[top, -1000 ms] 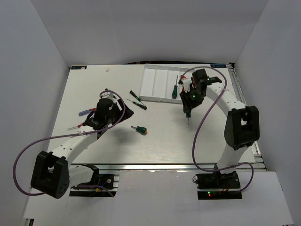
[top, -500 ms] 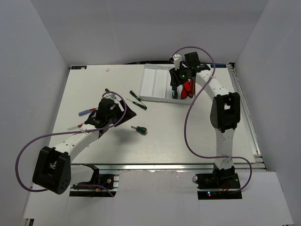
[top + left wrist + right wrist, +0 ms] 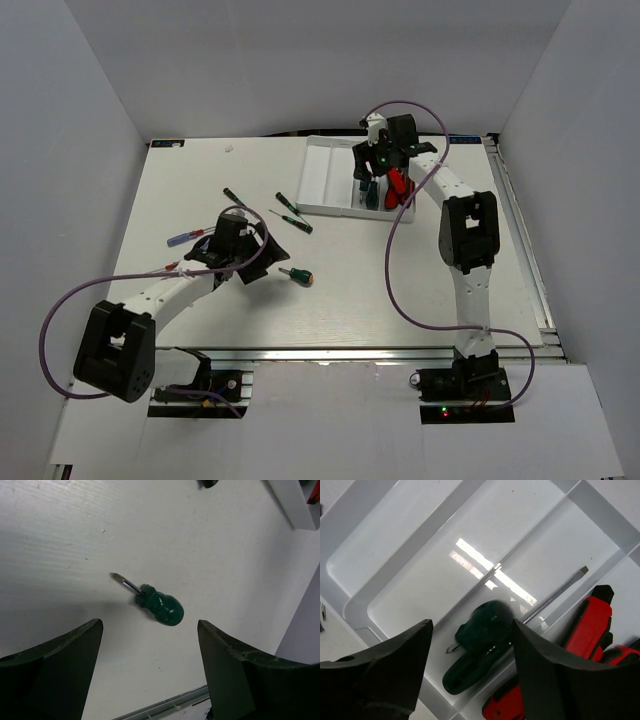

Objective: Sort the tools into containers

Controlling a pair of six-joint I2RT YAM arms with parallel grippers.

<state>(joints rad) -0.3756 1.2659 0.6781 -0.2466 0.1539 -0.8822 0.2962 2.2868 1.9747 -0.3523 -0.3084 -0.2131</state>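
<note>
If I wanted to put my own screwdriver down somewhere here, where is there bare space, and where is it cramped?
Bare: the two left compartments of the tray, and the table between the stubby green screwdriver and the right arm. Crowded: the tray's right side, with green screwdrivers and red knives, and the strip left of the tray, strewn with slim screwdrivers.

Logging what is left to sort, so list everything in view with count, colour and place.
tray: one, white, far side of table
utility knives: at least two, red-black, in tray
tray screwdrivers: two, green, compartment beside knives
stubby screwdriver: one, green, table, below left tool
slim screwdrivers: three, green-handled, table left of tray
tiny screwdrivers: two, one blue, one red, table's left
left tool: one, dark, open
right tool: one, dark, open above tray
</note>
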